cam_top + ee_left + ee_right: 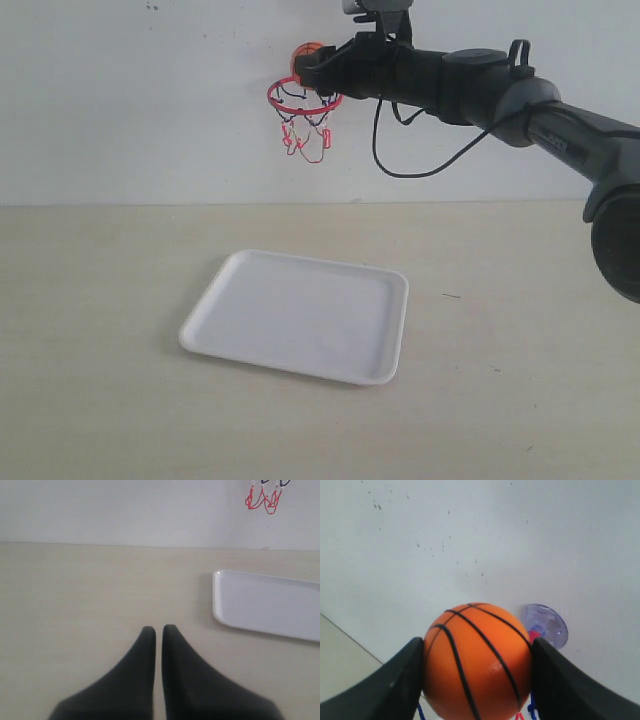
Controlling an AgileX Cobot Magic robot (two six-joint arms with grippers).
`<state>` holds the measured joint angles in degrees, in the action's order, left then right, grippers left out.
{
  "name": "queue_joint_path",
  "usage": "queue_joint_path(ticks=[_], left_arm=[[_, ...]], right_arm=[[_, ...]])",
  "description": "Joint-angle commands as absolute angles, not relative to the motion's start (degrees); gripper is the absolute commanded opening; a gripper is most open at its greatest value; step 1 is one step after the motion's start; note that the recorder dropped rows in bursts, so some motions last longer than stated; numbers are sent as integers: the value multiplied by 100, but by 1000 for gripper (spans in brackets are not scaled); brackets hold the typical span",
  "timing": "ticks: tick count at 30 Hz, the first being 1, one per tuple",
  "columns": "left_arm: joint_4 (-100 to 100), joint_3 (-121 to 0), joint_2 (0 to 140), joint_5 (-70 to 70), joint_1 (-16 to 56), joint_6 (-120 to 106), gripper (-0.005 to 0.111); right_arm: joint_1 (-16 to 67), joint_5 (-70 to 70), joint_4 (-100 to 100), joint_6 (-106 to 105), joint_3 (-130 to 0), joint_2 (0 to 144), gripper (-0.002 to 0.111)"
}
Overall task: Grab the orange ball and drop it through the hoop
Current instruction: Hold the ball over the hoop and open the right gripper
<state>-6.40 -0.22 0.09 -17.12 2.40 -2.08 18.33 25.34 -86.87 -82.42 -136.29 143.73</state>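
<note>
High on the white wall, my right gripper point(310, 66) is shut on the orange ball point(306, 54), holding it just above the hoop's red ring point(304, 97). In the right wrist view the orange ball point(477, 661) with black seams fills the space between both fingers point(395, 687), and the hoop's clear suction cup point(547, 624) shows on the wall just beyond it. The string net point(306, 133) hangs under the ring; its lower strands point(263, 499) also show in the left wrist view. My left gripper point(158, 629) is shut on nothing, low over the table.
A white rectangular tray point(300, 315) lies on the beige table, below the hoop; its near corner point(225, 605) shows in the left wrist view. A black cable point(400, 160) loops down from the right arm in front of the wall.
</note>
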Motion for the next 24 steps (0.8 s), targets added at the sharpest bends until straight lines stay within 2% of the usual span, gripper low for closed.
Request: queue_joint_path(ticks=[1, 24], left_arm=[[-656, 0, 0, -1667, 224, -181, 4], [-656, 0, 0, -1667, 224, -194, 4]], right_arm=[[1827, 2528, -8706, -8241, -13662, 14356, 0], [1827, 2633, -8794, -7836, -13662, 14356, 1]])
